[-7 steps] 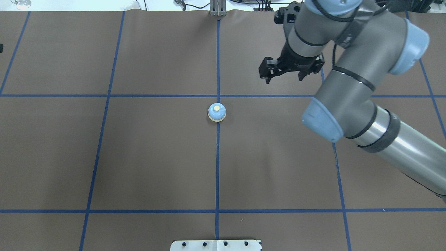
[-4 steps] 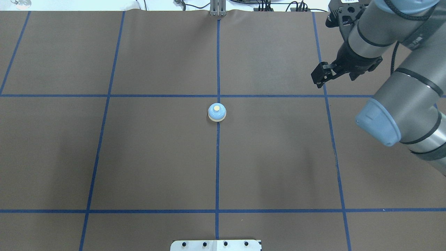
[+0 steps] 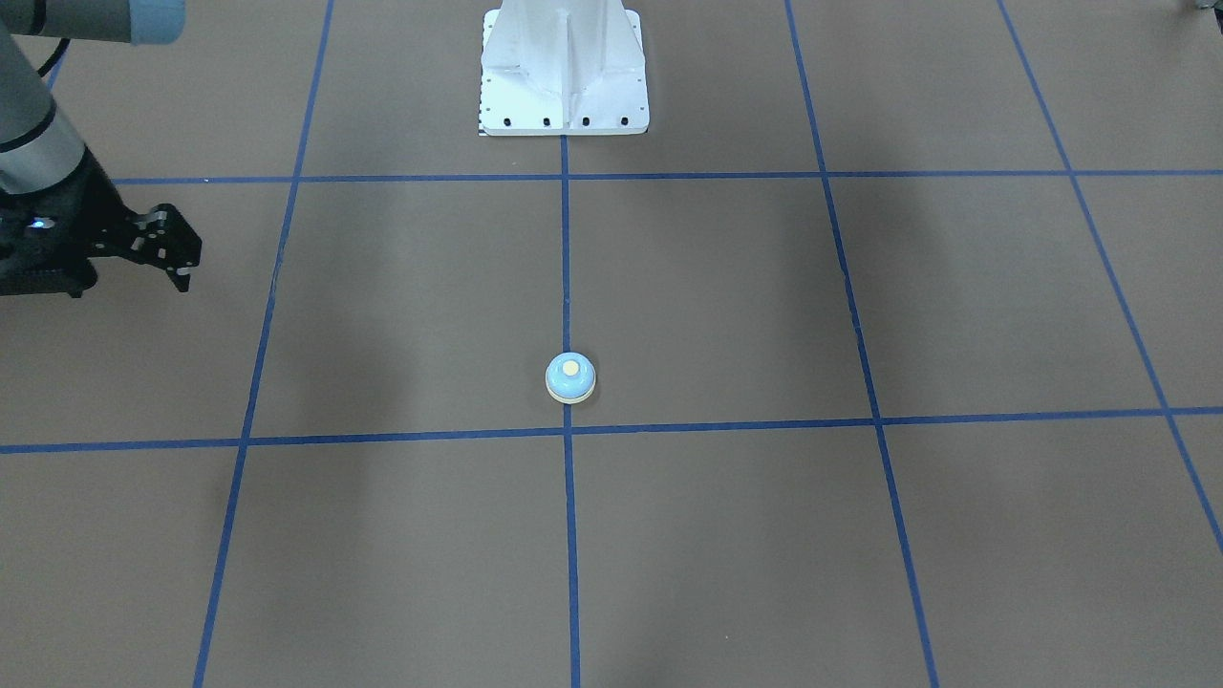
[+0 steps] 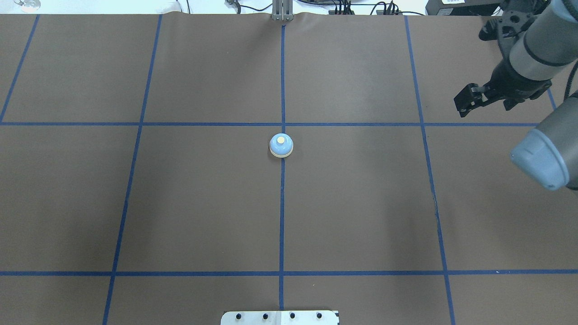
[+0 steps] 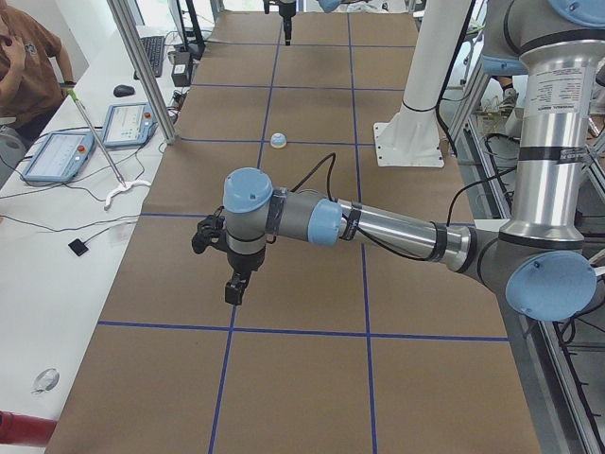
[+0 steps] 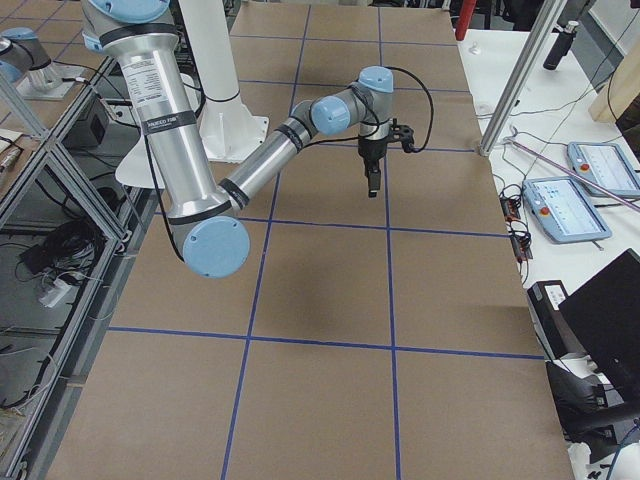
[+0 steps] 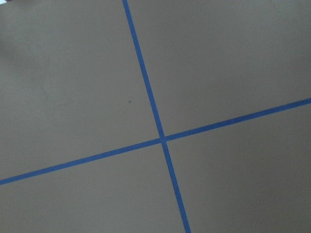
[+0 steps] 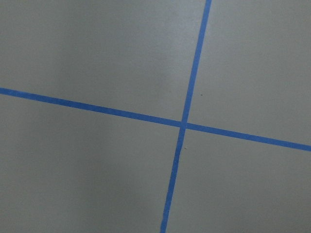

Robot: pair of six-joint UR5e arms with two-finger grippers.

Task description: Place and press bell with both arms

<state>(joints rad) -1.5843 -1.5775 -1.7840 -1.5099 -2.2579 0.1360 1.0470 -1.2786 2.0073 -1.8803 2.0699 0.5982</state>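
The small light-blue bell with a cream button stands upright on the centre blue line, alone; it also shows in the front view and the left view. My right gripper hangs above the mat far to the bell's right, its fingers wide open and empty; it also shows at the front view's left edge. My left gripper shows only in the left view, pointing down over the mat far from the bell; I cannot tell whether it is open. Both wrist views show only mat and tape lines.
A brown mat with a blue tape grid covers the table. The white bolted pedestal base stands at the robot's side. Tablets and cables lie on the white bench along the far edge, where a person sits.
My right arm has swung away to the right, from just right of the bell toward the mat's right edge. The bell has not moved.
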